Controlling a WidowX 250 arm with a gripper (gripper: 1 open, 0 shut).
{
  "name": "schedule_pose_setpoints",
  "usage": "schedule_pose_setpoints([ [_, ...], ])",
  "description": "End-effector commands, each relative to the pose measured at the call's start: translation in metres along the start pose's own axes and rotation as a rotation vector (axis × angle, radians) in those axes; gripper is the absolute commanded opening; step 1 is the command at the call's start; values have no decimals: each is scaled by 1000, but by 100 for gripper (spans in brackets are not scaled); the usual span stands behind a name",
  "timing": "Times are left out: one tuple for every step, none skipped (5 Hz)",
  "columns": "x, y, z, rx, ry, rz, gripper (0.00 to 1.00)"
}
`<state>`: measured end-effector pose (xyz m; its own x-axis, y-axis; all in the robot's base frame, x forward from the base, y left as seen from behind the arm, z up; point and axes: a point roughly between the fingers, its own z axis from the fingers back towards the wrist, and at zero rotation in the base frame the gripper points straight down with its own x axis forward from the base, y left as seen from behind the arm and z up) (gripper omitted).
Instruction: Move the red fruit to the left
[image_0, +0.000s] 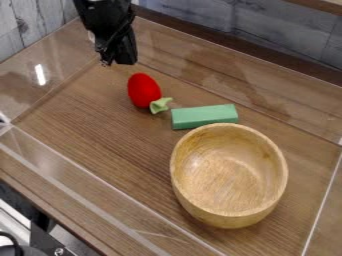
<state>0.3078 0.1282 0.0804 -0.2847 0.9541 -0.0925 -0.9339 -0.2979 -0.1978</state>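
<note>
Nearest: dark clutter at the bottom left corner (27, 240), cut off by the frame, can't make out what. Clear plastic wall (80, 185) along the near edge of the wooden table (94, 130), mostly visible as glare. Wooden bowl (230, 176) near right, upright, inside in plain view. Past it, flat green block (205, 115), right up against the bowl's far rim. Red strawberry (143, 90) just left of the block, on its side, light green stem end (162, 104) pointing toward the block and near its corner; contact hard to tell. Further back, upper left: black gripper (119, 55) pointing steeply down, beyond the strawberry and clear of it. Fingers dark and blurred into one mass, pinched together, nothing between them. Arm above cut off by the top edge. Back wall grey, partly behind reflections.
</note>
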Motion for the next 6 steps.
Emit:
schedule_pose_setpoints([
  [11,-12,6,-48,-32,64,0],
  [21,-17,3,-52,-52,130,0],
  [25,-19,-16,-52,-59,143,0],
  [30,-20,-34,-53,-65,152,0],
  [25,-15,-35,-51,-68,166,100],
  [18,-10,-35,-47,-70,181,100],
])
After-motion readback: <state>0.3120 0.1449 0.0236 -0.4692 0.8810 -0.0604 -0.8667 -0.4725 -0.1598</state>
